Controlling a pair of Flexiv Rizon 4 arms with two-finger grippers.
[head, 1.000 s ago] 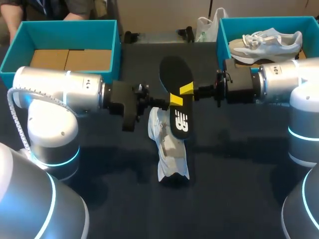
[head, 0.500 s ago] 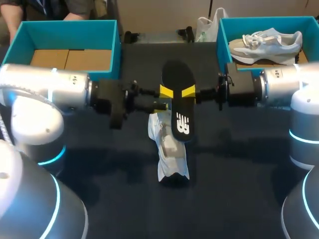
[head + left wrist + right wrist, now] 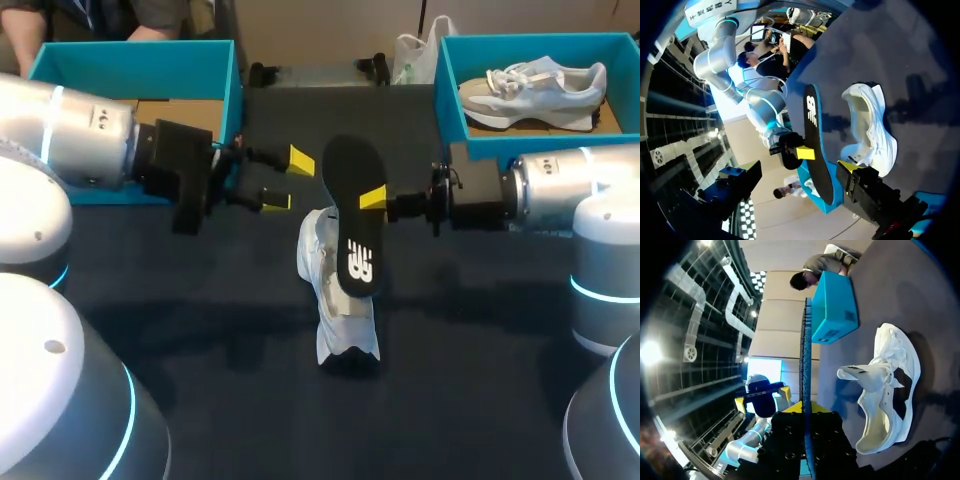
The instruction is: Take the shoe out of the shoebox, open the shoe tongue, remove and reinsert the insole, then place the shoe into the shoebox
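Observation:
The black insole (image 3: 352,215) hangs above the table's middle, pinched at its edge by my shut right gripper (image 3: 375,198). In the right wrist view the insole (image 3: 804,360) runs edge-on between that gripper's fingers. My left gripper (image 3: 290,180) stands open a little to the insole's left, apart from it, with nothing between its yellow fingertips (image 3: 846,165). Under the insole the white shoe (image 3: 335,300) lies on the dark table, its mouth gaping (image 3: 870,127). The right teal shoebox (image 3: 450,75) holds a second pale shoe (image 3: 535,85).
A second teal box (image 3: 140,60) with brown cardboard inside stands at the back left, close behind my left arm. A white plastic bag (image 3: 412,55) sits at the back between the boxes. Dark tabletop (image 3: 200,340) spreads around the shoe.
My left gripper let go of the insole, opened wide and drew back to the left. The right gripper kept the insole, which shifted slightly.

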